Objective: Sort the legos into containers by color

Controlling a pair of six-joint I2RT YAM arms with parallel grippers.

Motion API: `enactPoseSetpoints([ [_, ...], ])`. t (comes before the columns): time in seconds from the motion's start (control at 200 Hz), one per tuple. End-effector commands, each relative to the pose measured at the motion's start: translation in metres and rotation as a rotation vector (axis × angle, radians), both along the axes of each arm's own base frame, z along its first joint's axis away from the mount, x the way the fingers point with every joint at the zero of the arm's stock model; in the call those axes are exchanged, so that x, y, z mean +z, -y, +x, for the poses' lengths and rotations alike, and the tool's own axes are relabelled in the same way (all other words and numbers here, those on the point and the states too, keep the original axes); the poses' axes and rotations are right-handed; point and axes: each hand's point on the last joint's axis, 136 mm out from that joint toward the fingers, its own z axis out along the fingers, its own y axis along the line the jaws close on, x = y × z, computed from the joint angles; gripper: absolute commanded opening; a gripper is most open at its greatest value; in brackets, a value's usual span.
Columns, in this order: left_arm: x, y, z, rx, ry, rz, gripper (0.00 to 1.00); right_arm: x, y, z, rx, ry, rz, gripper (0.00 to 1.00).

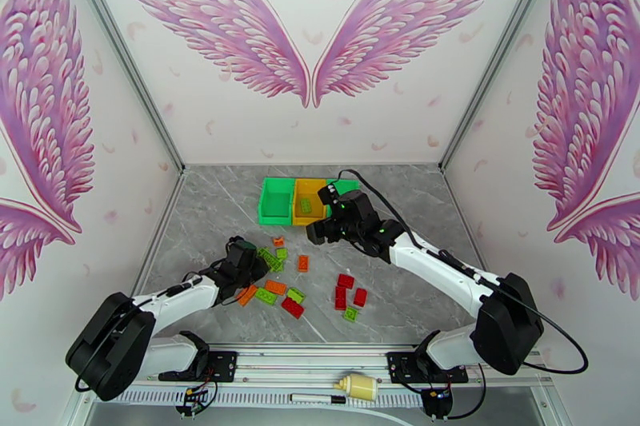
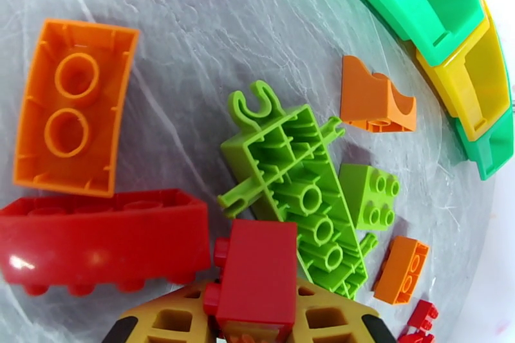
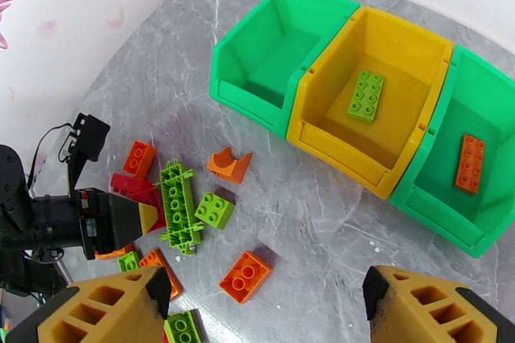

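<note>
While the left gripper pinches a small red brick low over the grey table, loose pieces crowd it. A long red brick lies just to its left. An upturned lime green plate lies just to its right, and an upturned orange brick lies beyond.

The right gripper hangs near the bins with its jaws spread and nothing between them.

The bins stand in a touching row:
- yellow bin, holding a lime green brick
- right green bin, holding an orange flat brick
- left green bin
</note>
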Motion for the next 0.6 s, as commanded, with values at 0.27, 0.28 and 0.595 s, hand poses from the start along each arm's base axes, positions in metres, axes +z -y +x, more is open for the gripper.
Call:
enactPoseSetpoints([
  [0.27,0.062,-0.014,-0.009,-0.037,0.122,0.05,0.24,0.021,-0.016,-0.011,0.07,0.009,0.1,0.84],
  [0.28,0.065,-0.014,-0.009,-0.04,0.126,0.051,0.24,0.021,-0.016,-0.011,0.071,0.009,0.102,0.84],
  [0.595,0.103,0.003,0.018,-0.138,0.171,0.11,0.24,0.032,-0.021,-0.023,0.134,0.025,0.156,0.85],
])
